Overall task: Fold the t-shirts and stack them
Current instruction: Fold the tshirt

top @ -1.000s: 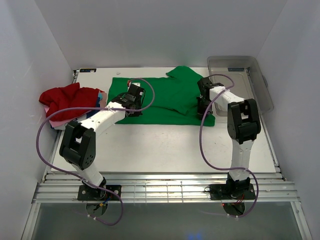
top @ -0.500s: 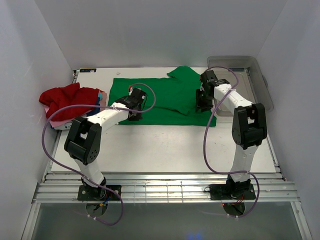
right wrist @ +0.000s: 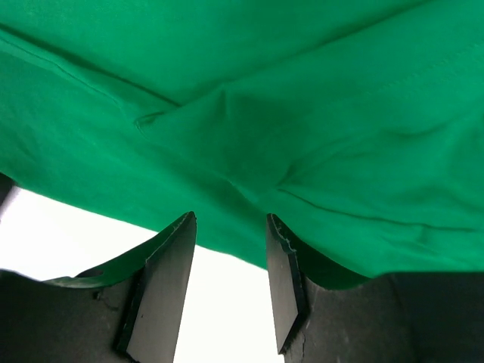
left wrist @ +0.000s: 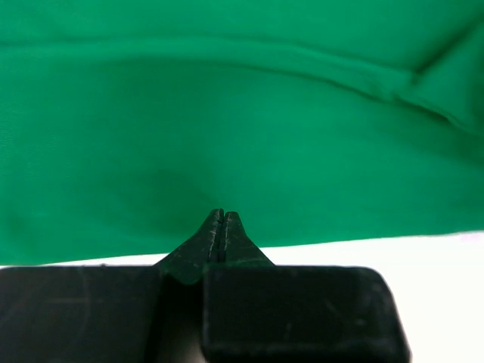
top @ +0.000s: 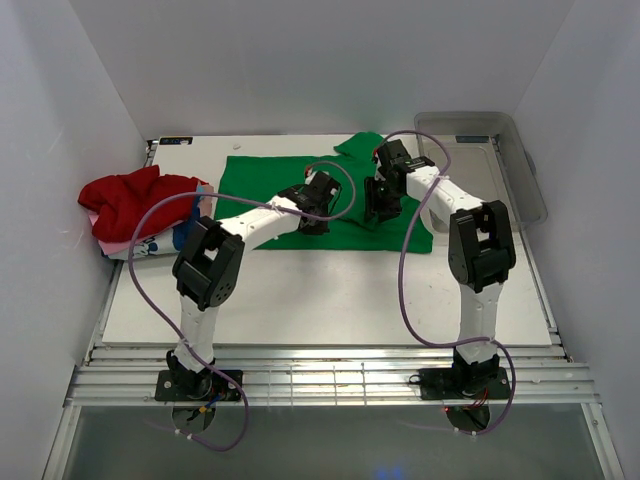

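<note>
The bright green t-shirt [top: 265, 175] lies spread flat at the back middle of the table. My left gripper [top: 320, 195] rests on its near part with jaws shut; in the left wrist view its tips [left wrist: 219, 214] lie over the green cloth [left wrist: 242, 113] just past its near hem, with no cloth visibly pinched. My right gripper [top: 378, 205] is open; in the right wrist view [right wrist: 230, 221] its fingers straddle the near hem of the green cloth [right wrist: 302, 91]. The red t-shirt [top: 125, 195] is crumpled at the left, on top of the pink/white printed one [top: 155, 245].
A clear plastic bin [top: 500, 140] stands at the back right corner. The white table [top: 330, 290] stretches bare in front of the green shirt. White walls close in on the left, back and right.
My left gripper has slid right along the green shirt toward its middle. My right gripper has moved left, toward the left one. The shirt's near left part has barely shifted.
</note>
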Robot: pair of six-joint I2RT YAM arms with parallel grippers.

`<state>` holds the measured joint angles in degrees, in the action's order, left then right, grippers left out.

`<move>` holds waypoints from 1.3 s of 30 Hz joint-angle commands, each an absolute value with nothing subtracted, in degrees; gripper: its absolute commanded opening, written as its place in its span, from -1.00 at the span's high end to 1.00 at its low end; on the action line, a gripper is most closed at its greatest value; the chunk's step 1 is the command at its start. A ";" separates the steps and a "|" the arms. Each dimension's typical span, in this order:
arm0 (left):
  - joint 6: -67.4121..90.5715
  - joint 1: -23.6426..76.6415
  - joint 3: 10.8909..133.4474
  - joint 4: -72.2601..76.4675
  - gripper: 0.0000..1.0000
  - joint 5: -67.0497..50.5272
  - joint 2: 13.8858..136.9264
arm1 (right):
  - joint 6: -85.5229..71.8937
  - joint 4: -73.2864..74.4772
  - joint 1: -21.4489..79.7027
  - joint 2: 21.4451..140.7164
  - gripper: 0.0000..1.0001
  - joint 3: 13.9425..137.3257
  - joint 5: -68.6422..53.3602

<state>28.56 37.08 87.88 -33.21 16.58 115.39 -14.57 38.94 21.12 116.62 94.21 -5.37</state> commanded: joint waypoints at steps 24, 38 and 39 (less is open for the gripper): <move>32.87 39.73 85.26 -34.02 1.00 13.54 117.60 | -15.38 41.31 22.68 123.40 0.32 97.21 -2.81; 33.75 39.73 80.95 -32.87 1.00 12.75 115.93 | -15.21 42.97 22.68 122.26 0.84 105.63 -1.50; 33.84 39.64 80.69 -32.87 1.00 12.57 115.84 | -15.21 43.24 22.68 122.52 0.85 107.04 -1.23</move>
